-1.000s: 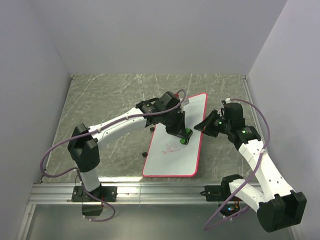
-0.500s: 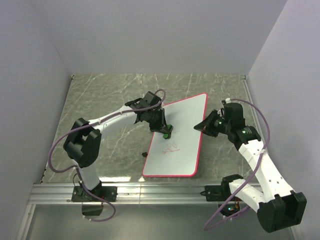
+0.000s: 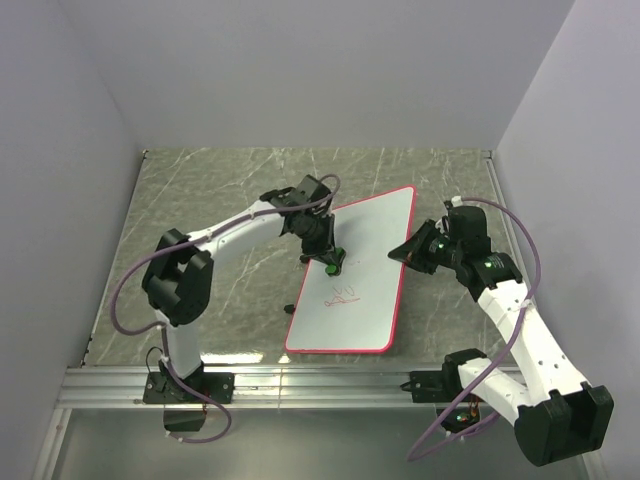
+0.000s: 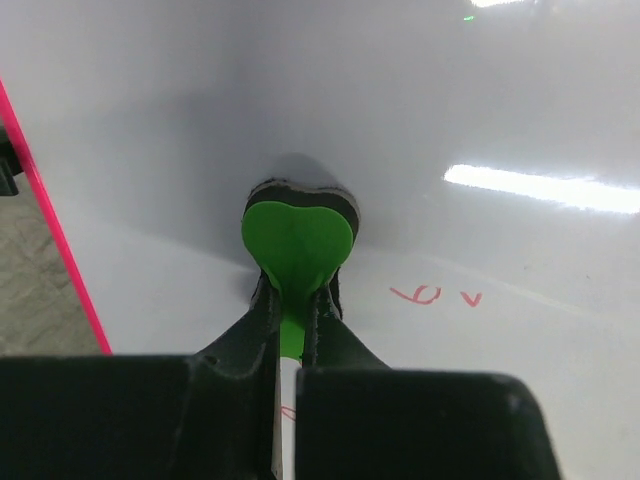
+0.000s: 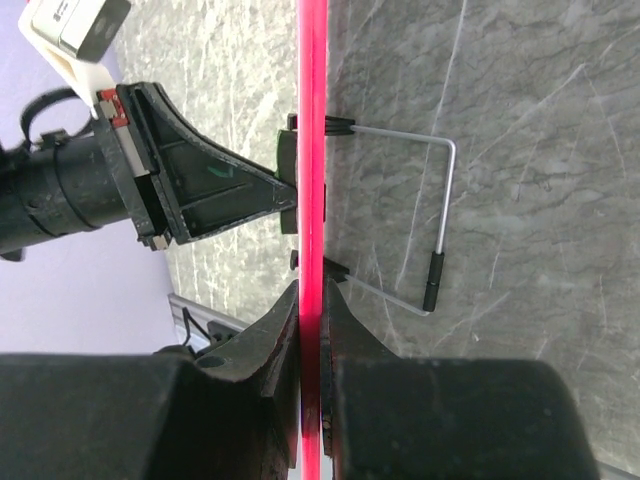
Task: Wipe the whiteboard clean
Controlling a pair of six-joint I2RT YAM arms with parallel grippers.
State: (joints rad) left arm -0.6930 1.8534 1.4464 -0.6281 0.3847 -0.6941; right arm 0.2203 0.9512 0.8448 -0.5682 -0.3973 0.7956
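- The left end effector (image 3: pixel 331 262), clamped tight on the green eraser (image 4: pixel 297 238), has swept from right of centre a second ago to near the left edge of the whiteboard (image 3: pixel 365 310).
- The red marks (image 3: pixel 341 295) sit just below the eraser in the overhead view and look unwiped, so that pass probably ran above them.
- The right end effector (image 3: pixel 412 250) stays pinched on the board's right rim, holding it steady mid-frame on the worktop (image 3: pixel 200 210).
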